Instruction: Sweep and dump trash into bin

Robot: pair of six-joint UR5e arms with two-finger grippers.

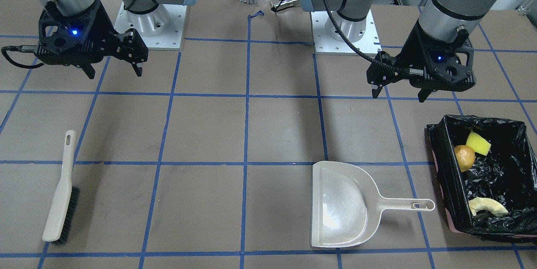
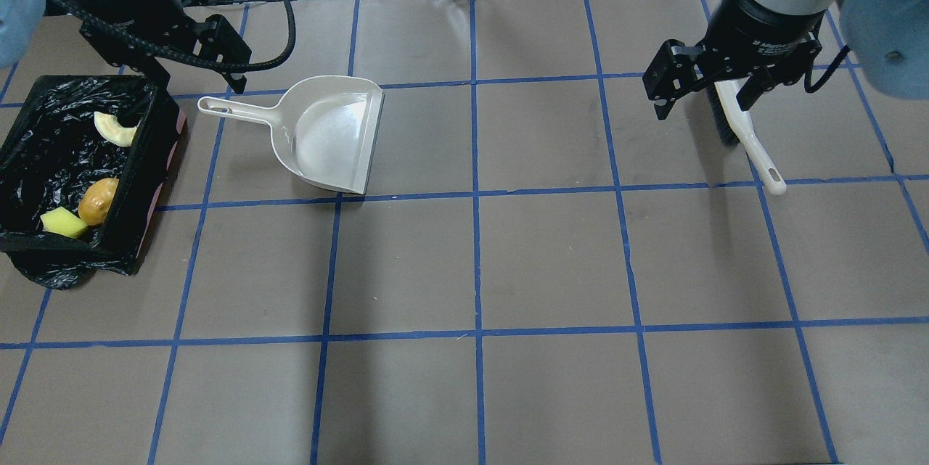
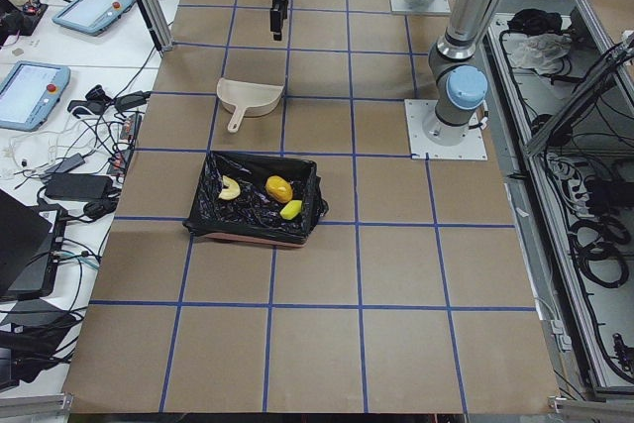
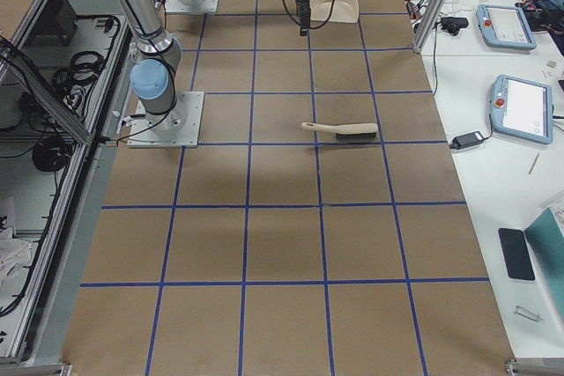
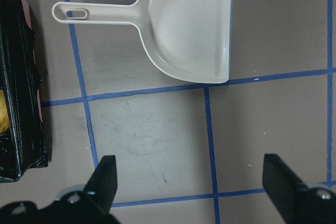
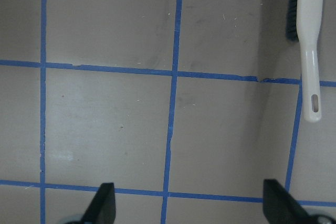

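The bin [image 1: 438, 164], lined with black plastic, holds all three trash pieces: the golden-brown potato [image 1: 464, 158], the yellow wedge [image 1: 478, 143] and the cream melon slice [image 1: 486, 207]. The overhead view shows the bin [image 2: 29, 153] at the table's left with the potato [image 2: 98, 202], wedge [image 2: 64, 223] and melon slice [image 2: 116, 130] inside. My left gripper [image 1: 398, 95] is open and empty, raised above the table near the bin's robot-side end. My right gripper [image 1: 114, 72] is open and empty, raised above the table on the brush's side.
The beige dustpan [image 1: 344, 206] lies empty beside the bin, handle towards it, and shows in the left wrist view [image 5: 189, 30]. The beige hand brush [image 1: 61, 193] lies flat on the right arm's side and shows in the right wrist view [image 6: 310, 51].
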